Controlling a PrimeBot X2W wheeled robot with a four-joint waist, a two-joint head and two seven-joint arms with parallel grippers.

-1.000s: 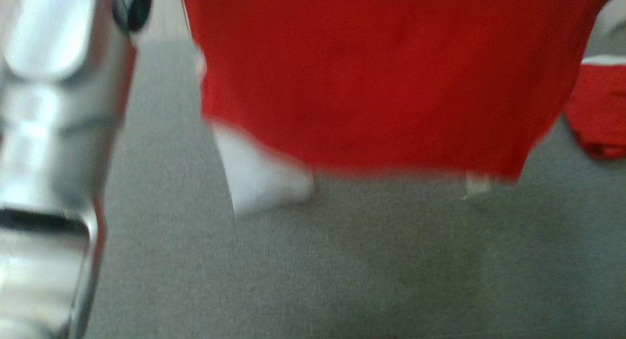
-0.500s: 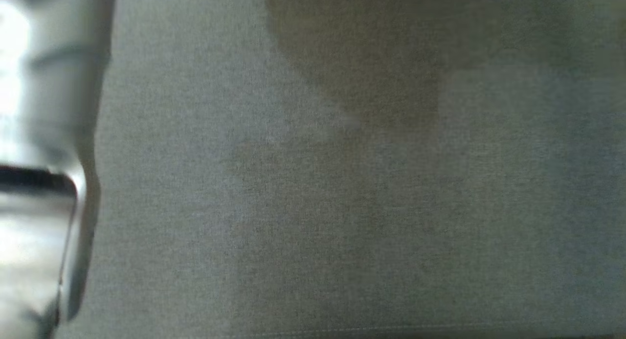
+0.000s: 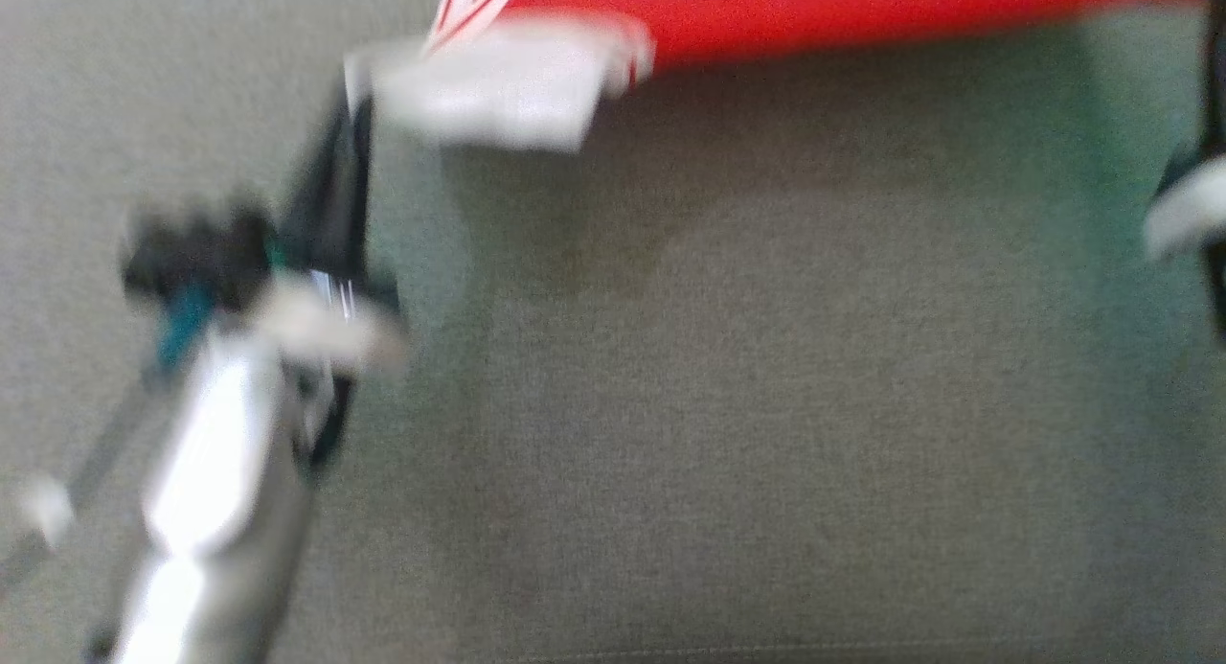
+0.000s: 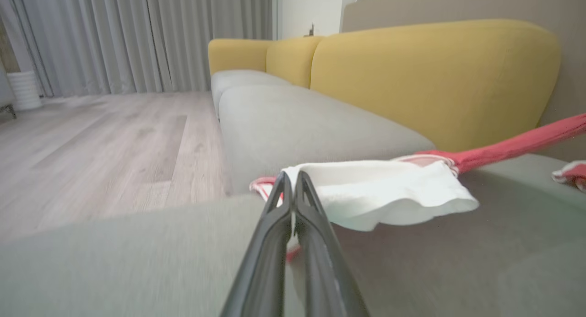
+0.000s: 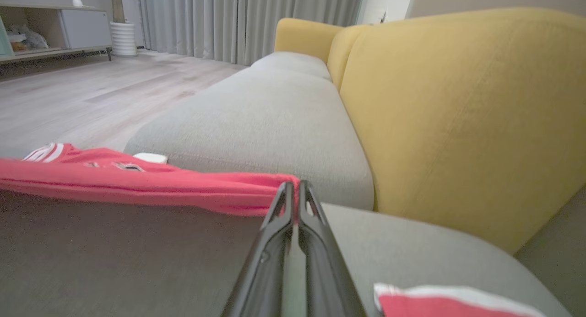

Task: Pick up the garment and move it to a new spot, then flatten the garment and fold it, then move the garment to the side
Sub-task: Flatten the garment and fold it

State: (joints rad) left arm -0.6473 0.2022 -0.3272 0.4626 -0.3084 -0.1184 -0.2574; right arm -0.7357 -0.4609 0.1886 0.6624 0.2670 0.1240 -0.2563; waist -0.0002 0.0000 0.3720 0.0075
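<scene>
Jaws of left gripper [image 4: 292, 182] and right gripper [image 5: 295, 189] clamp the garment [image 5: 137, 184] taut above the sofa seat [image 5: 137, 262]; flattening seems in hand, needing an even lowering.

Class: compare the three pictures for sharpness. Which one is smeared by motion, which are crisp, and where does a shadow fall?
Head view: motion-blurred, the red garment and left gripper smeared, a soft shadow on the grey cushion beneath the cloth. Left wrist view: fingers crisp, foreground cushion streaked. Right wrist view: mostly sharp, evenly lit.
</scene>
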